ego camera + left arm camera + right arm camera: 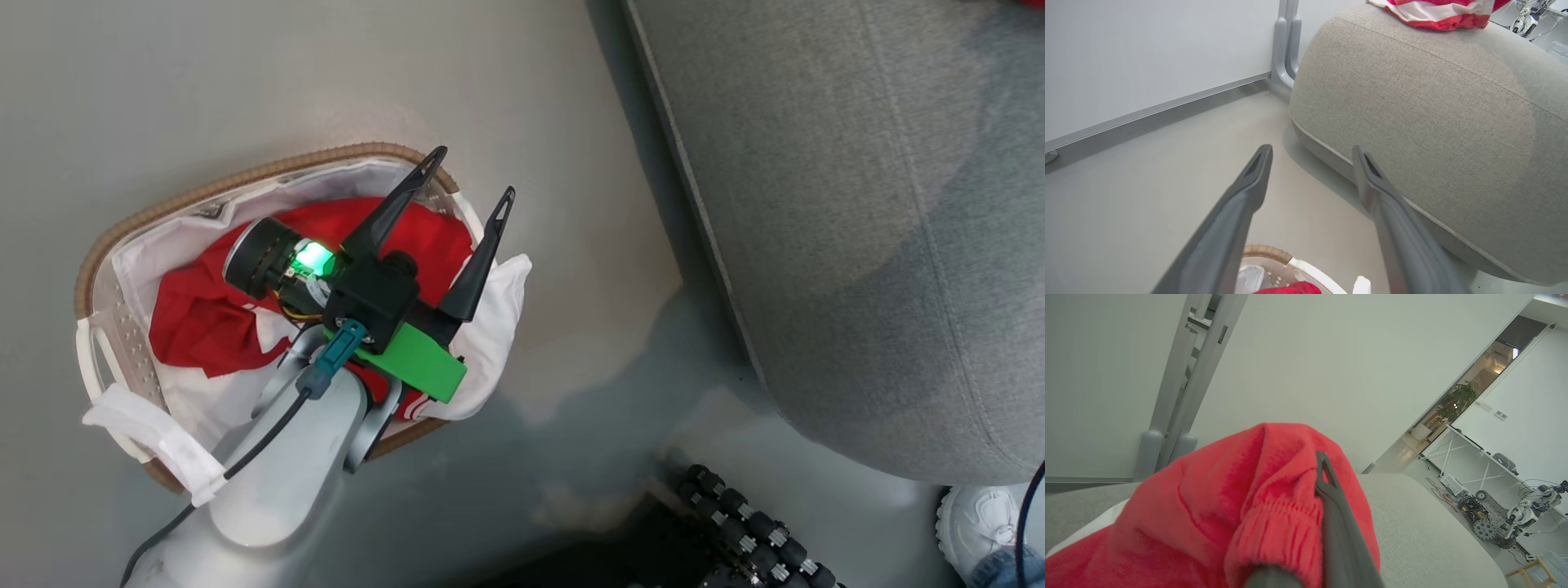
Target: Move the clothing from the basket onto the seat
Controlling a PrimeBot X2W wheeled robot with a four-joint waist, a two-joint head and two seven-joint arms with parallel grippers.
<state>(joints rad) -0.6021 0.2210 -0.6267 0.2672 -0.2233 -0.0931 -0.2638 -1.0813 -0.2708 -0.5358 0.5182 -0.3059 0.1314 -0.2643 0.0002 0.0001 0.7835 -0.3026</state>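
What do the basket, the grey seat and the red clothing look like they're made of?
Basket: glossy white plastic, judging by its perforated wall; rim looks woven, perhaps wicker. Seat: matte grey upholstery cloth, weave and seam visible. Clothing: soft red knit, ribbed cuff; fibre unclear.

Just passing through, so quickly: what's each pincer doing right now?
Left pincer: open, empty, over the laundry basket.
Right pincer: shut on a red garment.

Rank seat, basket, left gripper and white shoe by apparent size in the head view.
1. seat
2. basket
3. left gripper, though nearer the camera
4. white shoe, partly cut off at the edge
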